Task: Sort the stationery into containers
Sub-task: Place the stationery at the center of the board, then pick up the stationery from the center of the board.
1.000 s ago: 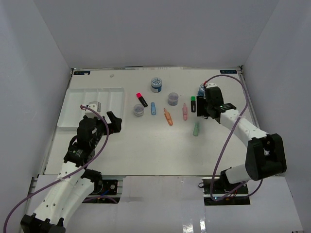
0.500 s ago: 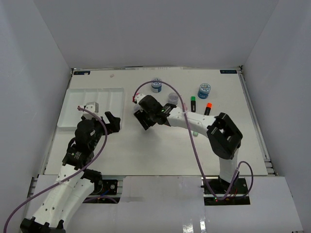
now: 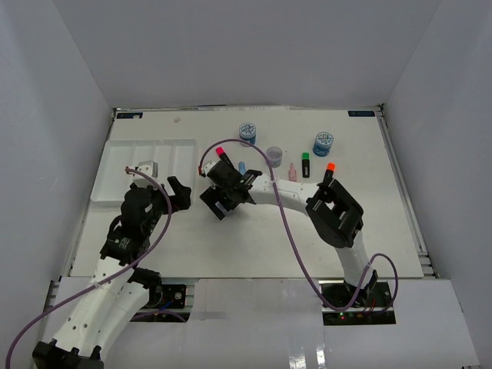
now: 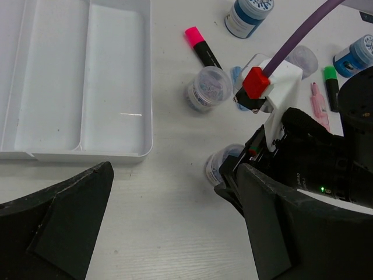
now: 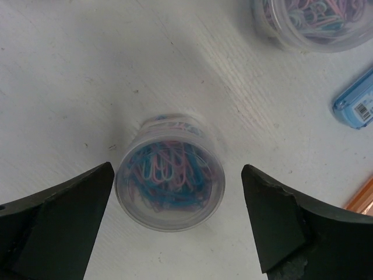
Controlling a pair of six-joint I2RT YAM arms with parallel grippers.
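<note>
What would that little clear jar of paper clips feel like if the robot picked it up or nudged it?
The jar is probably light and stiff: small clear plastic holding thin paper clips. Its smooth round wall may slip when squeezed. Upright and squat, it likely slides rather than tips.

Tray: white plastic tray [image 4: 116,76], four long parts, far left.
Jar: clear round jar [image 5: 124,195] of coloured clips [image 5: 168,174], upright.
Highlighter: black highlighter with pink cap [image 4: 201,48], lying flat.
</note>
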